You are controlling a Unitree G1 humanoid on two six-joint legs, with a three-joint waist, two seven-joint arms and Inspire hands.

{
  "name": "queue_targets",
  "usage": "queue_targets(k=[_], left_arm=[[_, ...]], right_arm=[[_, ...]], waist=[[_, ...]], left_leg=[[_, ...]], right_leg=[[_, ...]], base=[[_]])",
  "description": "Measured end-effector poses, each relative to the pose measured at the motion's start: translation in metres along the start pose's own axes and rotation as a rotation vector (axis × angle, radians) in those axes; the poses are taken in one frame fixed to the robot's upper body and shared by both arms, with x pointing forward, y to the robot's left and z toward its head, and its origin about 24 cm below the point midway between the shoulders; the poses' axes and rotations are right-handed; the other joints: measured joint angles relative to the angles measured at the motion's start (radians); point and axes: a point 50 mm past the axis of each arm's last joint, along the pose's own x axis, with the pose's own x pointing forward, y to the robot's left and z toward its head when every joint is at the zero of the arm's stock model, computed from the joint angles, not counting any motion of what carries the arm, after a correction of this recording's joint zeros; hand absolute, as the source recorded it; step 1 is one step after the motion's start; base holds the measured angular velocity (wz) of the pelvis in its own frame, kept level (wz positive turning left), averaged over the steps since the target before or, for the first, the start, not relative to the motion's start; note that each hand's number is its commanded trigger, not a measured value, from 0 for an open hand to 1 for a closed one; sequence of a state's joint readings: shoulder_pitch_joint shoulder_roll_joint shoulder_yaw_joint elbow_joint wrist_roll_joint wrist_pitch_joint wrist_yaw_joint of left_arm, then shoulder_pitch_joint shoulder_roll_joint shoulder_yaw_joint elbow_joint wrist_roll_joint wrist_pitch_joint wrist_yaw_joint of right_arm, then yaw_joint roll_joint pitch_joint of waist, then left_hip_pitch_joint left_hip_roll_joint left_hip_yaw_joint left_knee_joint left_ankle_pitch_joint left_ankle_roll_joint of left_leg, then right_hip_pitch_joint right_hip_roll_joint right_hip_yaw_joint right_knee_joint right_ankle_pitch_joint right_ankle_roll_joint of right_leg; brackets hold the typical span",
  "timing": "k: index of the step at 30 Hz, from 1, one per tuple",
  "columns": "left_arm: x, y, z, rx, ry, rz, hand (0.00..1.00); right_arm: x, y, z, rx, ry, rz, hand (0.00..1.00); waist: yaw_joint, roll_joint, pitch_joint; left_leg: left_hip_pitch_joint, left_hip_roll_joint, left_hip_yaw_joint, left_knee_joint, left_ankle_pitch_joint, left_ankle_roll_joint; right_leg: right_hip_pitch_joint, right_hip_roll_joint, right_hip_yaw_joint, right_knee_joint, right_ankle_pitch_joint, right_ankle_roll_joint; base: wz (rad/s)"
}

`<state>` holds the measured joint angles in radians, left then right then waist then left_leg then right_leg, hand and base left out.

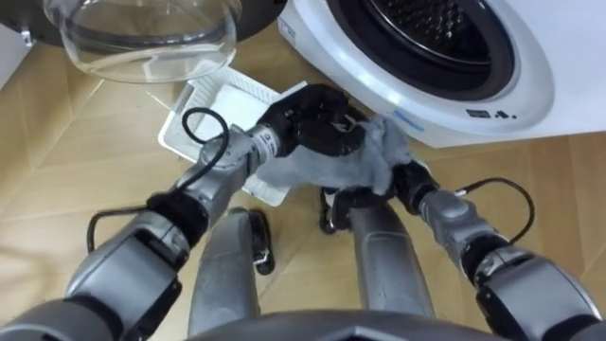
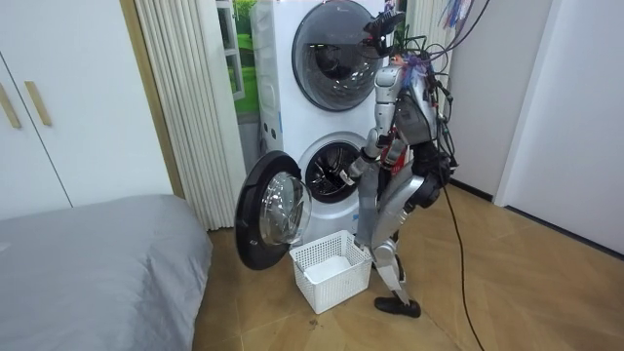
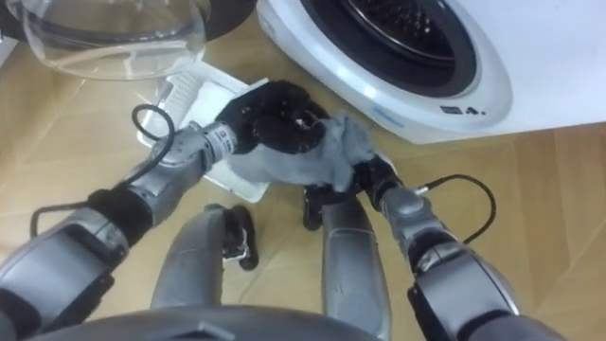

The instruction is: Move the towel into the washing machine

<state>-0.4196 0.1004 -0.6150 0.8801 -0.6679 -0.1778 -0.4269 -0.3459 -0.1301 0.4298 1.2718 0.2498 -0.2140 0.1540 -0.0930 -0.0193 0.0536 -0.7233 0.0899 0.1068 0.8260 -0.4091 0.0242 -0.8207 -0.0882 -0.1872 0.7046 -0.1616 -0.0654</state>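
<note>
Robot stands before open washing machine [image 2: 314, 193]; basket [image 2: 331, 273] at feet.

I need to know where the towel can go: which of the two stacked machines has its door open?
The lower machine: its round door hangs swung out, while the upper machine is shut.

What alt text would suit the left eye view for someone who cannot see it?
The robot's left hand grips a grey towel before the open washing machine, its right hand under the cloth; a white basket sits on the wooden floor below.
</note>
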Motion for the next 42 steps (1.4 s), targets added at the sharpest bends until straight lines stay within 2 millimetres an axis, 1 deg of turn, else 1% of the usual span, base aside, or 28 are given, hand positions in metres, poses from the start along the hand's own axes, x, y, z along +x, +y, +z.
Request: queue_targets(k=[2, 4, 6, 13, 16, 18, 19, 20, 21, 22, 28, 31, 35, 39, 42], left_arm=[[-0.003, -0.002, -0.007, -0.066, 0.008, -0.017, 1.0], [-0.004, -0.005, -0.012, -0.111, 0.009, -0.039, 1.0], [-0.003, -0.007, -0.012, -0.118, 0.008, -0.05, 1.0], [-0.001, -0.009, -0.005, -0.252, -0.067, -0.052, 1.0], [0.003, -0.018, -0.002, -0.4, -0.131, -0.075, 1.0], [0.006, -0.024, -0.001, -0.465, -0.159, -0.088, 1.0], [0.008, -0.027, -0.001, -0.498, -0.168, -0.096, 1.0], [0.009, -0.029, -0.002, -0.514, -0.171, -0.1, 1.0], [0.01, -0.032, -0.003, -0.545, -0.176, -0.108, 1.0], [0.011, -0.034, -0.004, -0.577, -0.184, -0.111, 1.0], [0.008, -0.035, -0.007, -0.723, -0.243, -0.089, 1.0], [0.008, -0.034, -0.006, -0.774, -0.273, -0.08, 1.0], [0.007, -0.033, -0.004, -0.799, -0.299, -0.073, 1.0], [0.0, -0.03, -0.014, -0.85, -0.318, -0.05, 1.0], [-0.003, -0.03, -0.019, -0.887, -0.333, -0.045, 1.0]], right_arm=[[-0.001, 0.003, -0.005, 0.001, 0.023, 0.008, 0.0], [0.0, 0.007, -0.005, -0.021, 0.031, 0.022, 0.0], [0.0, 0.008, -0.005, -0.042, 0.036, 0.028, 0.0], [0.003, 0.013, 0.005, -0.1, 0.007, 0.037, 0.0], [0.004, 0.017, 0.006, -0.092, 0.015, 0.031, 0.0], [0.005, 0.021, 0.007, -0.087, 0.019, 0.036, 0.0], [0.006, 0.022, 0.008, -0.085, 0.019, 0.04, 0.33], [0.006, 0.023, 0.008, -0.085, 0.019, 0.041, 0.72], [0.006, 0.023, 0.009, -0.086, 0.018, 0.042, 0.9], [0.006, 0.023, 0.009, -0.085, 0.019, 0.043, 1.0], [0.007, 0.024, 0.011, -0.083, 0.013, 0.032, 1.0], [0.007, 0.025, 0.013, -0.065, 0.004, 0.027, 1.0], [0.008, 0.03, 0.014, -0.049, -0.003, 0.028, 1.0], [0.008, 0.033, 0.01, -0.08, 0.01, 0.025, 1.0], [0.008, 0.033, 0.01, -0.084, 0.008, 0.01, 1.0]], waist=[[0.0, -0.004, -0.0043], [0.006, -0.006, -0.0053], [0.013, -0.008, -0.0059], [0.013, -0.011, -0.0038], [0.014, -0.013, -0.0034], [0.011, -0.014, -0.0032], [0.01, -0.015, -0.003], [0.009, -0.016, -0.0029], [0.008, -0.016, -0.0028], [0.008, -0.018, -0.0027], [0.002, -0.032, -0.0035], [0.001, -0.032, -0.0036], [0.001, -0.034, -0.004], [0.017, -0.034, -0.0044], [0.021, -0.034, -0.0045]], left_leg=[[0.007, 0.002, -0.002, -0.007, 0.003, -0.002], [0.014, 0.003, -0.001, -0.021, 0.01, -0.004], [0.019, 0.001, 0.003, -0.028, 0.012, -0.004], [0.017, 0.001, 0.0, -0.03, 0.013, -0.005], [0.014, 0.001, -0.003, -0.031, 0.013, -0.005], [0.014, 0.001, -0.002, -0.031, 0.013, -0.005], [0.014, 0.001, -0.002, -0.031, 0.013, -0.005], [0.014, 0.001, -0.002, -0.031, 0.013, -0.005], [0.014, 0.001, -0.003, -0.031, 0.013, -0.005], [0.013, 0.001, -0.003, -0.031, 0.013, -0.005], [0.009, 0.003, -0.003, -0.03, 0.013, -0.005], [0.009, 0.004, -0.003, -0.029, 0.013, -0.005], [0.013, 0.002, -0.002, -0.031, 0.013, -0.005], [0.015, 0.006, -0.002, -0.033, 0.013, -0.006], [0.016, 0.004, -0.002, -0.038, 0.014, -0.008]], right_leg=[[0.012, 0.003, -0.004, -0.015, 0.004, -0.002], [0.019, 0.005, -0.005, -0.03, 0.012, -0.002], [0.02, 0.004, -0.002, -0.03, 0.013, -0.002], [0.019, 0.003, -0.006, -0.032, 0.013, -0.002], [0.019, 0.004, -0.008, -0.036, 0.013, -0.002], [0.019, 0.003, -0.009, -0.035, 0.012, -0.001], [0.019, 0.004, -0.009, -0.036, 0.012, -0.001], [0.019, 0.004, -0.009, -0.036, 0.011, -0.001], [0.019, 0.004, -0.009, -0.035, 0.01, -0.001], [0.017, 0.004, -0.008, -0.035, 0.01, -0.001], [0.017, 0.005, -0.013, -0.036, 0.01, -0.003], [0.017, 0.005, -0.013, -0.036, 0.01, -0.004], [0.018, 0.006, -0.01, -0.035, 0.01, -0.003], [0.023, 0.019, -0.012, -0.047, 0.014, -0.006], [0.023, 0.016, -0.011, -0.049, 0.014, -0.007]], base=[[0.02], [0.0], [-0.02], [0.0], [0.0], [0.0], [0.0], [0.0], [0.0], [0.0], [0.0], [0.0], [-0.01], [-0.02], [0.0]])
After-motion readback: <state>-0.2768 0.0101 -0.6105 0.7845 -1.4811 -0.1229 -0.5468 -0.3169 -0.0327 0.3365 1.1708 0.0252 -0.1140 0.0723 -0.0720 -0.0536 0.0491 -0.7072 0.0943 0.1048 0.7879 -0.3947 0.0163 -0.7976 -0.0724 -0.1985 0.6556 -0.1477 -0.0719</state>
